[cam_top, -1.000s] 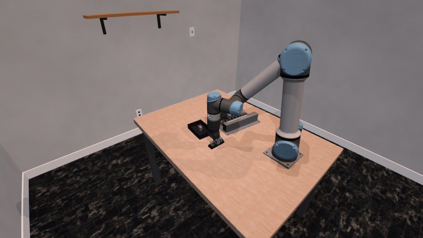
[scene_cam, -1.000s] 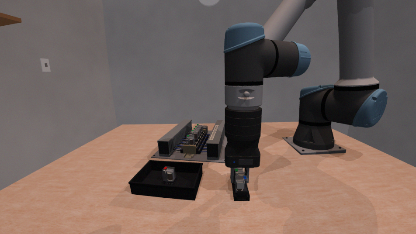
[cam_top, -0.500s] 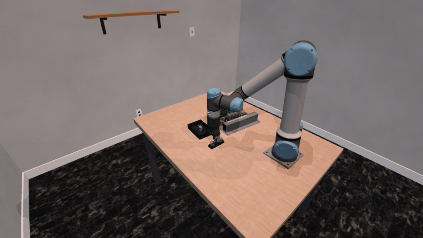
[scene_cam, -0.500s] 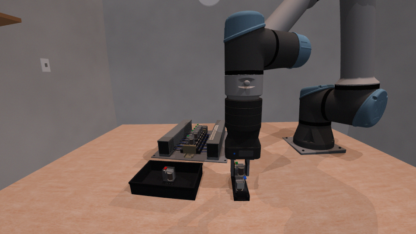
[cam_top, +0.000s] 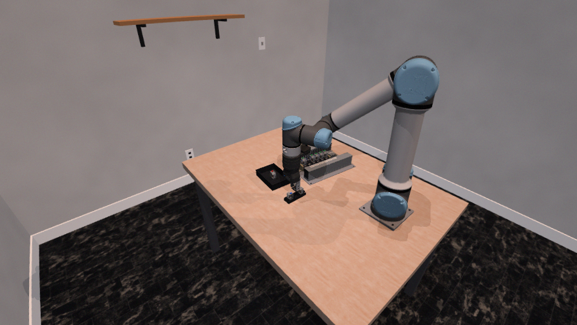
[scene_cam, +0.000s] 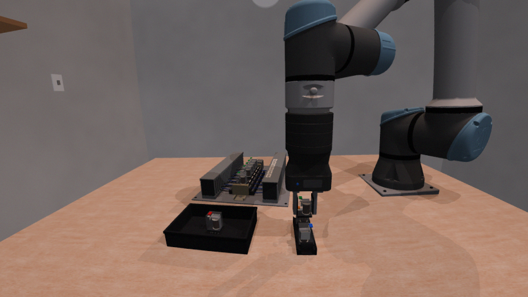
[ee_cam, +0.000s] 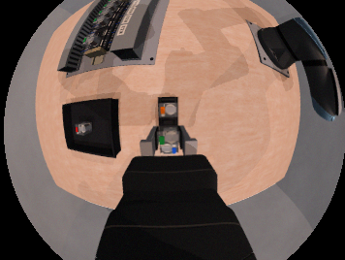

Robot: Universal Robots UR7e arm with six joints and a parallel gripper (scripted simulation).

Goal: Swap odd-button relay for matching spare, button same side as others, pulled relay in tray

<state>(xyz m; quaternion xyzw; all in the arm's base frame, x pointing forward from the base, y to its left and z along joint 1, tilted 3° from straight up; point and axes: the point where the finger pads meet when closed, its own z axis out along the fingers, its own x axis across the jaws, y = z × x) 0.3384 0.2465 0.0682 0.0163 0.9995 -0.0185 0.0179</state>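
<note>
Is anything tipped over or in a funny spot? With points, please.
Nothing looks spilled or broken. The red-button relay (cam_top: 273,174) (scene_cam: 214,221) (ee_cam: 83,128) sits alone in the tray (cam_top: 266,183) (scene_cam: 207,243) (ee_cam: 116,131), but that's where the pulled one belongs.

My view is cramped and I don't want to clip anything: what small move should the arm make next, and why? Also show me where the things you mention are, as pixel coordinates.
Probably a bit farther straight up before going sideways. The gripper (cam_top: 296,186) (scene_cam: 305,210) (ee_cam: 168,133) holds the green-button relay (scene_cam: 306,207) (ee_cam: 170,136) just above the spare rack (cam_top: 288,200) (scene_cam: 306,252) (ee_cam: 168,121), and the blue-button relay (cam_top: 289,196) (scene_cam: 304,233) (ee_cam: 168,148) and orange-button relay (ee_cam: 170,110) sit close on either side.
</note>
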